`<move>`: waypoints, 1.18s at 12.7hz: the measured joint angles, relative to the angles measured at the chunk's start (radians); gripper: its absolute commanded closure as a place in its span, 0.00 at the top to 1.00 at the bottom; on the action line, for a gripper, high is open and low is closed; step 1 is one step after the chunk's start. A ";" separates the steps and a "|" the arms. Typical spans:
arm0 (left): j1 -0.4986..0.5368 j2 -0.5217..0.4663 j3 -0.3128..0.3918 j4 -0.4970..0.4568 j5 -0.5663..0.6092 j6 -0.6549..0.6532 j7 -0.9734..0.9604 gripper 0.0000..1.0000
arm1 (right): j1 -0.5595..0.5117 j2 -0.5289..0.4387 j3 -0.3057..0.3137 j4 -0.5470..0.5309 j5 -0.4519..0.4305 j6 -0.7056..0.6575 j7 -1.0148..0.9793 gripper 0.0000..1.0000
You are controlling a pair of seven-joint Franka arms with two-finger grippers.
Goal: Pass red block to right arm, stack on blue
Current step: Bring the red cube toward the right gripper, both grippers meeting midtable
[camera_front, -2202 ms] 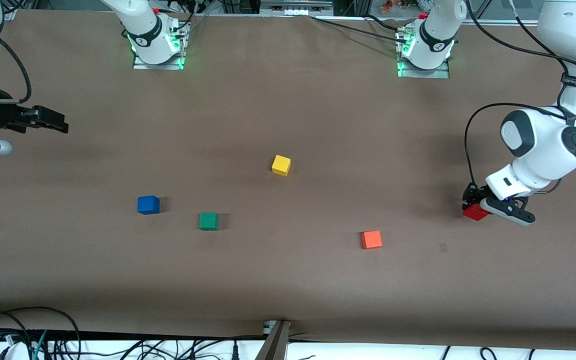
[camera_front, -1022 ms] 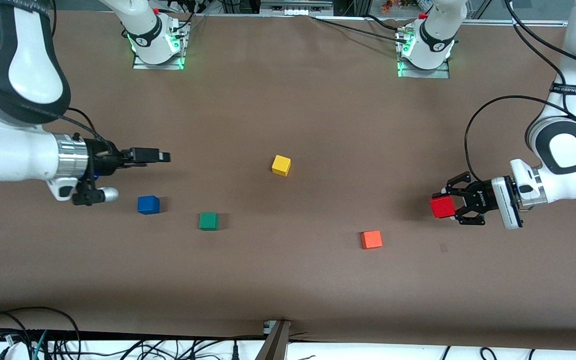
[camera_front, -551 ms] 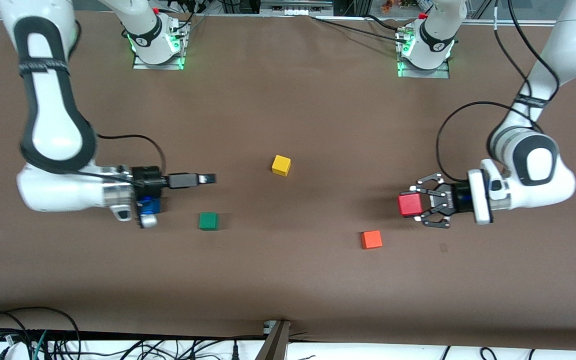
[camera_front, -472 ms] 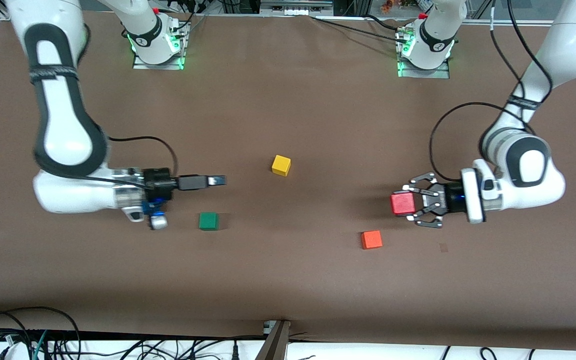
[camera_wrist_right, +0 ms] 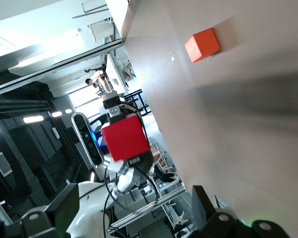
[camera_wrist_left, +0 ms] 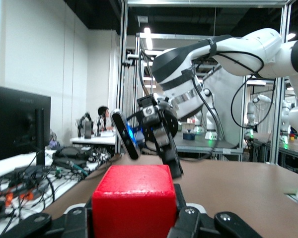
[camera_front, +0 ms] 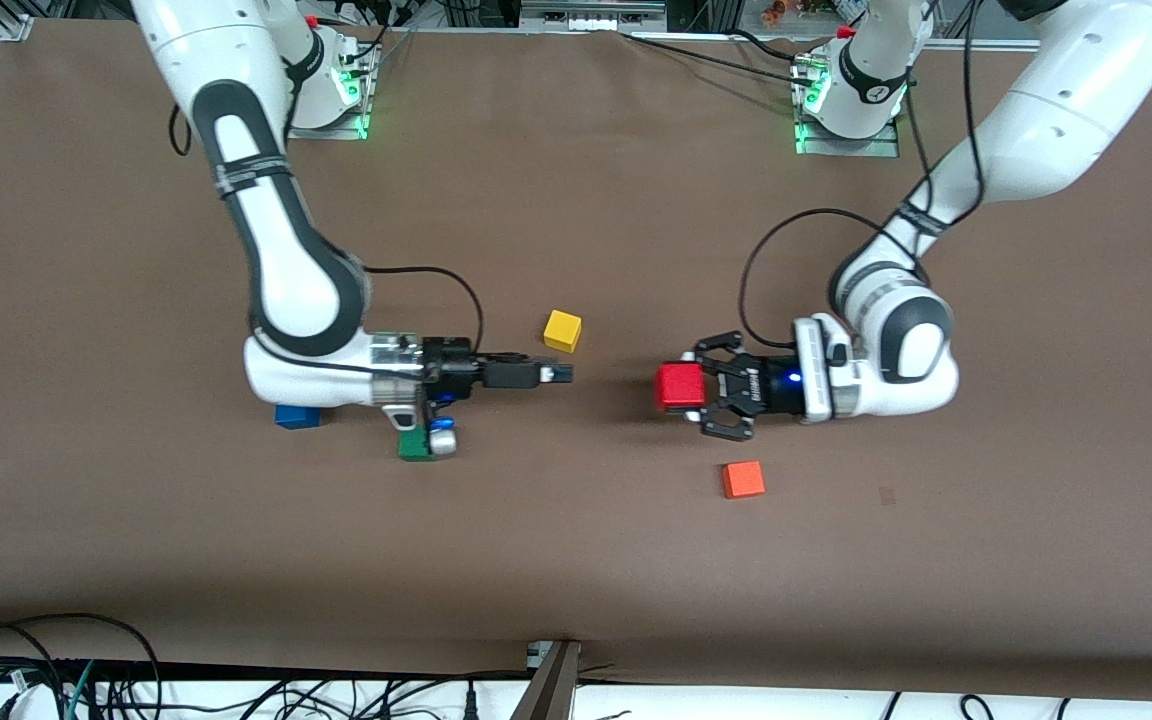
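Observation:
The red block (camera_front: 677, 386) is held above the table's middle in my left gripper (camera_front: 690, 388), whose claw fingers are shut on it; it fills the left wrist view (camera_wrist_left: 133, 197). My right gripper (camera_front: 552, 374) is open and points at the red block from a short gap away, near the yellow cube. The right wrist view shows the red block (camera_wrist_right: 125, 137) ahead between its spread fingers (camera_wrist_right: 201, 202). The blue cube (camera_front: 294, 417) lies on the table, partly hidden under the right arm's wrist.
A yellow cube (camera_front: 563, 330) lies just farther from the front camera than the right gripper. A green cube (camera_front: 414, 448) is partly hidden under the right wrist. An orange cube (camera_front: 742, 479) lies nearer the front camera than the left gripper, also in the right wrist view (camera_wrist_right: 202, 44).
Both arms have swung in from the table's ends toward the middle. The left gripper carried the red block toward the right gripper, and the gap between them has shrunk.

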 measured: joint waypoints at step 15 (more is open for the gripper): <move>-0.095 0.017 0.002 0.037 -0.123 0.042 0.073 0.05 | 0.075 0.007 -0.003 0.042 0.006 0.141 -0.052 1.00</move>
